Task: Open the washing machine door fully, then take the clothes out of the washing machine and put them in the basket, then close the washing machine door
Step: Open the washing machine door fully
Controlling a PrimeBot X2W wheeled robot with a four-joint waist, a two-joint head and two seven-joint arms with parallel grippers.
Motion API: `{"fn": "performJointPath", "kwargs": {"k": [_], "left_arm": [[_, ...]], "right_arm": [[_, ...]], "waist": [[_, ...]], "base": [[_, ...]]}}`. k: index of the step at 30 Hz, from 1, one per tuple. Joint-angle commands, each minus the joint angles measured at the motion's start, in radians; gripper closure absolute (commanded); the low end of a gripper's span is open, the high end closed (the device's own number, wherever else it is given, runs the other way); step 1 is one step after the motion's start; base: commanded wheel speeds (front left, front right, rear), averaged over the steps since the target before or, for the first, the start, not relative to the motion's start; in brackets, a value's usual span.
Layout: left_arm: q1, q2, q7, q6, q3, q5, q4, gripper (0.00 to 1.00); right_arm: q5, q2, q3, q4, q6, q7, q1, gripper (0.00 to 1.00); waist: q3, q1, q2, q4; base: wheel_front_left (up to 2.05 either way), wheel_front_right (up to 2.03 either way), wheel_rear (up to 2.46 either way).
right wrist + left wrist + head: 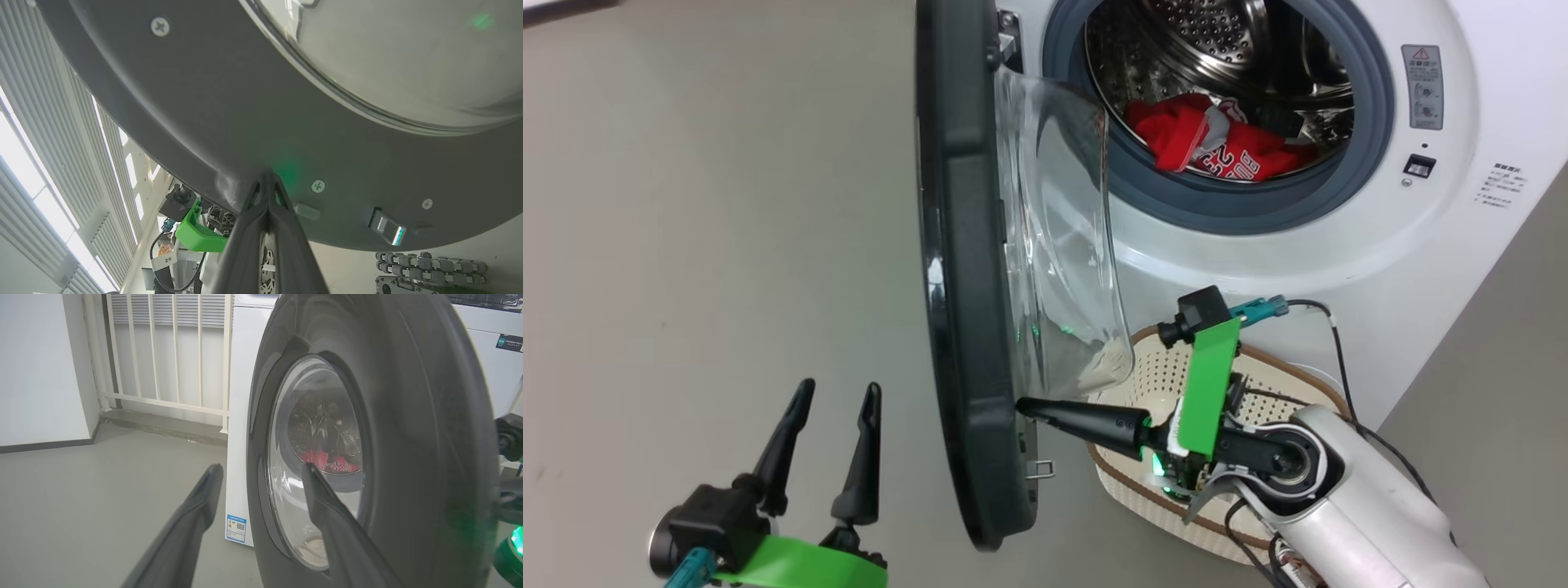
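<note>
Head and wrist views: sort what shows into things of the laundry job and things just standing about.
Job: washing machine door, washing machine, clothes, basket, shut right gripper at the door's inner face, open left gripper.
Standing about: white railing, segmented cable track, grey floor.

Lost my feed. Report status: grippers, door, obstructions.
Right gripper shut, tip on inner face of washing machine door. Left gripper open, empty, outside the door. Clothes in drum; basket below right gripper.
</note>
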State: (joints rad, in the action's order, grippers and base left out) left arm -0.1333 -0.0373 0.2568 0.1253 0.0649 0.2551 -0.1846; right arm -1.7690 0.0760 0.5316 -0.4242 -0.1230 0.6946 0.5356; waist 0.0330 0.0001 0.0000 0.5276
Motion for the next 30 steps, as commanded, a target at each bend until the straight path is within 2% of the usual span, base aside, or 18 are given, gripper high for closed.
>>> {"fn": "performJointPath", "kwargs": {"k": [1, 15, 16, 17, 19, 20, 22, 23, 24, 30], "left_arm": [[-0.002, -0.013, 0.005, 0.005, -0.039, -0.002, 0.033, 0.00], [0.009, -0.013, 0.005, 0.000, -0.053, 0.008, 0.035, 0.00], [0.008, -0.013, 0.005, 0.000, -0.051, 0.007, 0.032, 0.00], [0.007, -0.013, 0.005, 0.000, -0.049, 0.006, 0.028, 0.00], [0.007, -0.013, 0.005, 0.000, -0.044, 0.004, 0.022, 0.00], [0.007, -0.013, 0.005, 0.000, -0.044, 0.004, 0.022, 0.00], [0.007, -0.013, 0.005, 0.001, -0.037, 0.000, 0.013, 0.00], [0.007, -0.013, 0.005, 0.001, -0.037, 0.000, 0.013, 0.00], [0.009, -0.013, 0.005, 0.001, -0.034, -0.002, 0.009, 0.00], [0.010, -0.013, 0.005, 0.001, -0.026, -0.006, -0.005, 0.00]], "right_arm": [[-0.011, -0.026, 0.023, 0.022, -0.008, -0.012, 0.027, 1.00], [-0.006, -0.026, 0.048, 0.008, -0.008, -0.049, 0.054, 1.00], [0.005, -0.026, 0.045, 0.008, -0.008, -0.057, 0.051, 0.59], [0.016, -0.026, 0.042, 0.008, -0.008, -0.062, 0.047, 0.33], [0.048, -0.022, 0.031, 0.014, -0.008, -0.080, 0.037, 0.00], [0.048, -0.022, 0.031, 0.014, -0.008, -0.080, 0.037, 0.00], [0.154, 0.008, 0.024, 0.024, -0.008, -0.167, 0.021, 0.00], [0.154, 0.008, 0.024, 0.024, -0.008, -0.167, 0.021, 0.00], [0.215, 0.024, 0.025, 0.029, -0.008, -0.236, 0.002, 0.00], [0.400, 0.096, 0.076, 0.043, -0.008, -0.450, -0.042, 0.00]], "waist": [[0.008, 0.0000, 0.0000, 0.005], [0.013, 0.0000, 0.0000, 0.007], [0.011, 0.0000, 0.0000, 0.006], [0.009, 0.0000, 0.0000, 0.004], [0.003, 0.0000, 0.0000, 0.001], [0.003, 0.0000, 0.0000, 0.001], [-0.008, 0.0000, 0.0000, -0.003], [-0.008, 0.0000, 0.0000, -0.003], [-0.013, 0.0000, 0.0000, -0.006], [-0.031, 0.0000, 0.0000, -0.012]], "base": [[0.00, 0.00, 0.00], [0.00, 0.00, 0.00], [0.00, 0.00, 0.00], [0.00, 0.00, 0.00], [0.00, 0.00, 0.00], [0.00, 0.00, 0.00], [0.00, 0.00, 0.00], [0.00, 0.00, 0.00], [0.00, 0.00, 0.00], [0.00, 0.00, 0.00]]}}
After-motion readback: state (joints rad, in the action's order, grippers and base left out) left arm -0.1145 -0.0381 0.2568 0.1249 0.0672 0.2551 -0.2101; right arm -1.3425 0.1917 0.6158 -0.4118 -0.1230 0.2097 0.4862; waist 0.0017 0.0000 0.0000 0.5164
